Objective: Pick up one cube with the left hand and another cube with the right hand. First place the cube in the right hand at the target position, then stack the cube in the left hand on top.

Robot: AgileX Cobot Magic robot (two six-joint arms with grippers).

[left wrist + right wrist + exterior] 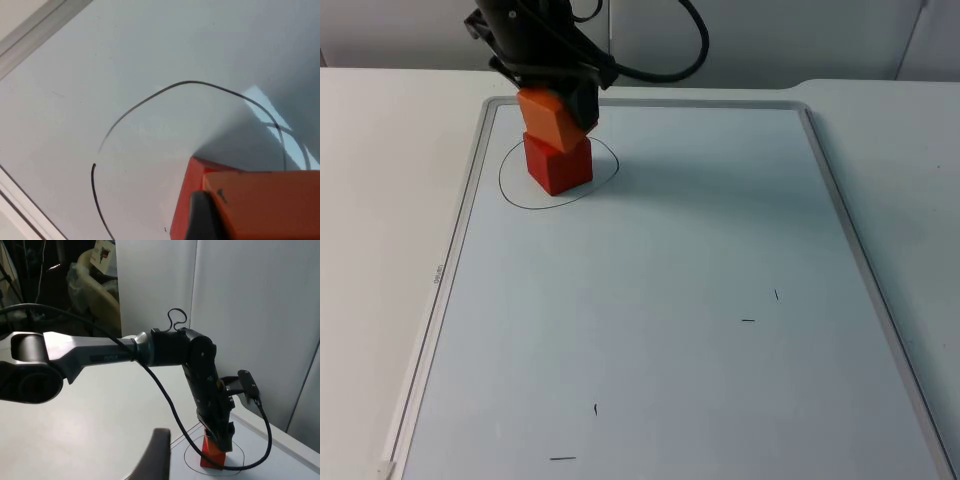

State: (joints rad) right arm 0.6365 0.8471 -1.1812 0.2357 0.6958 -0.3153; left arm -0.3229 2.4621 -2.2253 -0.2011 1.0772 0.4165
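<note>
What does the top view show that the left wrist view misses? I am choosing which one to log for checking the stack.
Top view alone: the near side of the pen-drawn circle, the whiteboard's metal frame along its sides, small pen marks nearer the camera, and the left gripper shut on the orange cube, tilted above the red cube.

Left wrist view alone: a black fingertip against the orange cube's face, seen close.

Shared: both cubes, part of the circle, and the pale board surface.
</note>
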